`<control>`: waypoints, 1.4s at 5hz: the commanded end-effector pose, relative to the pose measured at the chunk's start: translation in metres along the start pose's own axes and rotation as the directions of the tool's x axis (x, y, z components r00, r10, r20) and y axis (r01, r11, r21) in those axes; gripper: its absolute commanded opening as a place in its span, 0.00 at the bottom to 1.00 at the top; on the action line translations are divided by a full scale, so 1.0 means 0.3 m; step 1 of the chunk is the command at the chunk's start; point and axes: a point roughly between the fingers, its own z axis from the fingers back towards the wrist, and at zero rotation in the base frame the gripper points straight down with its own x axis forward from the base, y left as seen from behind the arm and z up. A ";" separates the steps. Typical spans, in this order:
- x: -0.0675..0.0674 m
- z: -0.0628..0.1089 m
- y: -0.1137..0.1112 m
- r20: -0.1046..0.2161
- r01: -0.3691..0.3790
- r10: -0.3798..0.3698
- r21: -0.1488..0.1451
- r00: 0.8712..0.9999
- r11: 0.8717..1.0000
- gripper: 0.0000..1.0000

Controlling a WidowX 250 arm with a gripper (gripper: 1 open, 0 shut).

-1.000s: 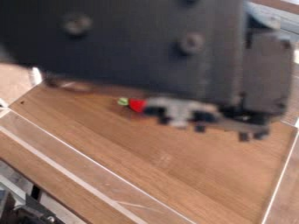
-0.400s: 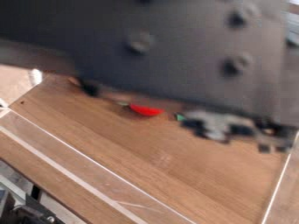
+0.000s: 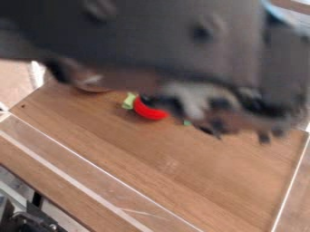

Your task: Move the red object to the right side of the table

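Observation:
The red object (image 3: 148,110), long and curved with a light green leafy end pointing left, lies on the brown wood-grain table (image 3: 182,172) near its far middle. My gripper (image 3: 171,106) comes down from the big blurred dark arm that fills the top of the view. Its grey tips sit right against the red object's right side and cover that part. The jaws look closed together. The blur hides whether the red object is pinched between them.
Low clear acrylic walls edge the table: one (image 3: 67,168) runs diagonally along the near left, another (image 3: 291,195) stands at the right. Bare wood stretches from the red object toward the near and right parts of the table.
The jaws have closed by the red object. The arm's dark body has swung across the view, while the red object has stayed in nearly the same spot.

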 end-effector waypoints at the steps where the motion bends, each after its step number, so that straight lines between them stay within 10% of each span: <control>1: 0.014 -0.002 0.009 0.000 -0.019 0.019 -0.006 1.000 1.000 0.00; 4: -0.047 -0.034 -0.036 -0.005 -0.076 0.076 -0.030 0.997 0.997 0.00; 5: -0.026 -0.024 -0.057 0.005 -0.063 0.063 -0.029 0.998 0.998 1.00; 7: 0.015 0.014 -0.036 0.020 -0.054 0.055 -0.017 0.998 0.998 1.00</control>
